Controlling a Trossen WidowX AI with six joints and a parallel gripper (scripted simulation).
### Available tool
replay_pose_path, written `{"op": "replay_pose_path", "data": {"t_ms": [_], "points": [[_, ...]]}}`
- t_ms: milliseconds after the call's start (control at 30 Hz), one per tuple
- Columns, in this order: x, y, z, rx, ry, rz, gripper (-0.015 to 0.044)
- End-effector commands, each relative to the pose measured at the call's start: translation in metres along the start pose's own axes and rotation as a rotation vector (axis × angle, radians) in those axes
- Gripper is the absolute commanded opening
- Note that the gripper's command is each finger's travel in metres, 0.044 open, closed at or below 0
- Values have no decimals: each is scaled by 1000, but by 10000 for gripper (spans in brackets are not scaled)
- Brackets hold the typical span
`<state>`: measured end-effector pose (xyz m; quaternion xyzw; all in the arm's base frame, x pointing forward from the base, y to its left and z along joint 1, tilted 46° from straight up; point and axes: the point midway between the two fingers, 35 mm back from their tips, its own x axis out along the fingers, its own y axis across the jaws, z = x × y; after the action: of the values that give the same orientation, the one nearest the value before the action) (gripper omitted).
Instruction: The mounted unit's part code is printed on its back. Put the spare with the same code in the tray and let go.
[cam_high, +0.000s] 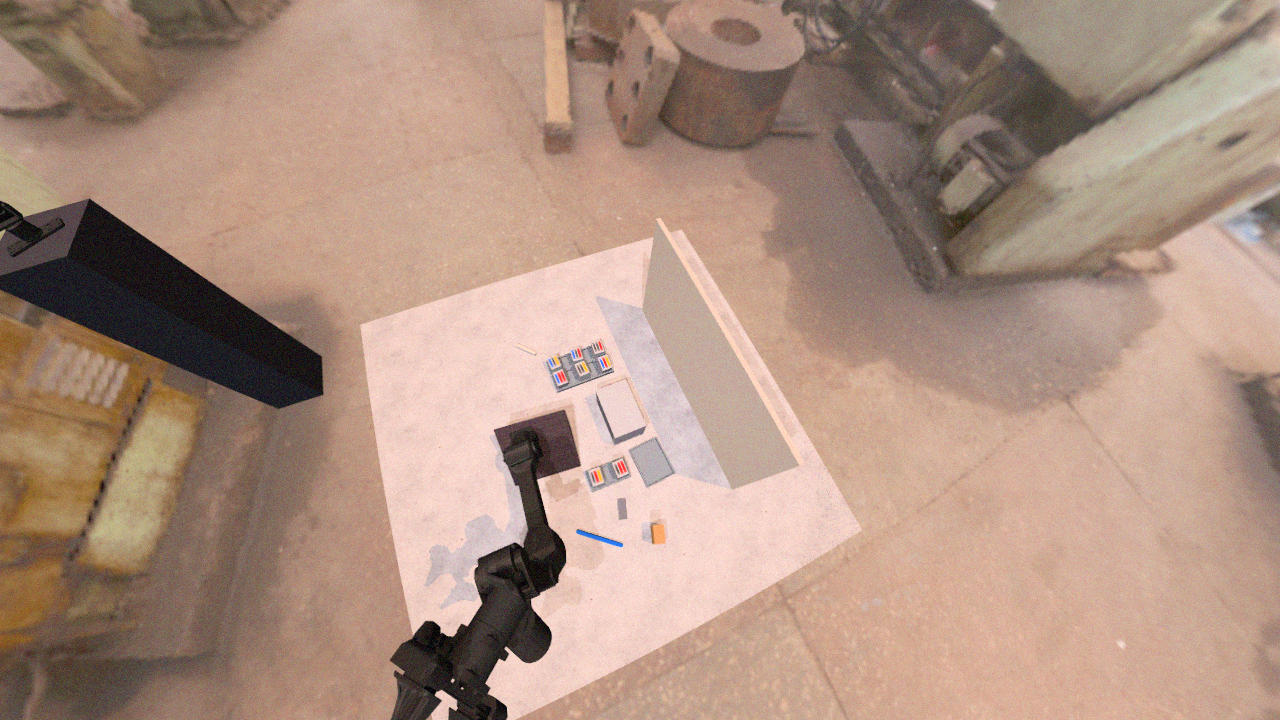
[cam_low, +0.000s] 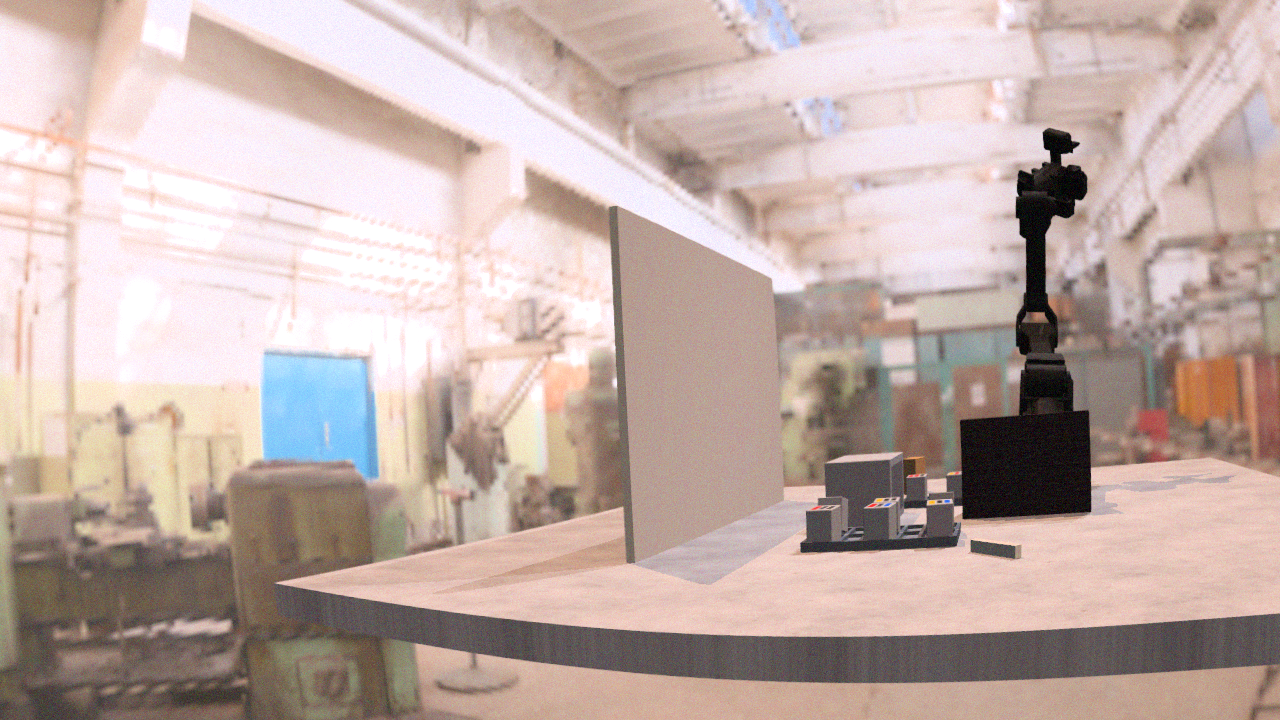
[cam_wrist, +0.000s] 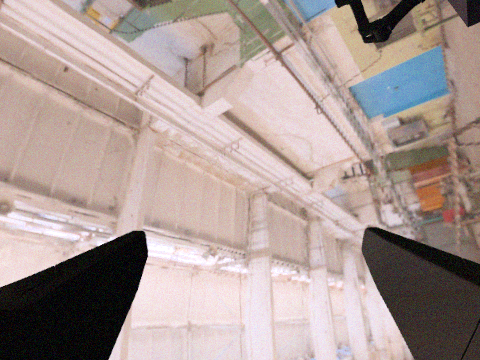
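Note:
My gripper (cam_wrist: 256, 242) is open and empty, high above the table and pointed away from it; the wrist view shows only the hall between its fingers. A dark rack (cam_high: 571, 377) (cam_low: 881, 543) holds several grey units with coloured stripes on top. A smaller rack (cam_high: 609, 474) holds two striped units, one with red and yellow stripes (cam_high: 597, 477) and one with red stripes (cam_high: 621, 467). A flat grey square (cam_high: 651, 461), apparently the tray, lies beside it. Which unit is the mounted one I cannot tell; no code on a back is readable.
A large grey box (cam_high: 621, 409) (cam_low: 861, 460) stands between the racks. A tall upright panel (cam_high: 716, 358) (cam_low: 698, 385) stands behind them. A blue rod (cam_high: 598, 538), an orange block (cam_high: 657, 533) (cam_low: 913, 464), a small grey piece (cam_high: 622, 508) and a pale stick (cam_high: 526, 348) (cam_low: 995, 548) lie around.

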<state>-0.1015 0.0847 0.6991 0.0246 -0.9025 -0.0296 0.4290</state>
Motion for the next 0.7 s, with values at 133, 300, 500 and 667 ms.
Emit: {"op": "replay_pose_path", "data": {"t_ms": [133, 300, 500, 667], "points": [[0, 0, 0, 0, 0, 0, 440], [-3, 18, -3, 41, 16, 55, 440], [-25, 93, -17, 205, 113, 286, 440], [-55, 140, -30, 315, 211, 458, 440]]}}
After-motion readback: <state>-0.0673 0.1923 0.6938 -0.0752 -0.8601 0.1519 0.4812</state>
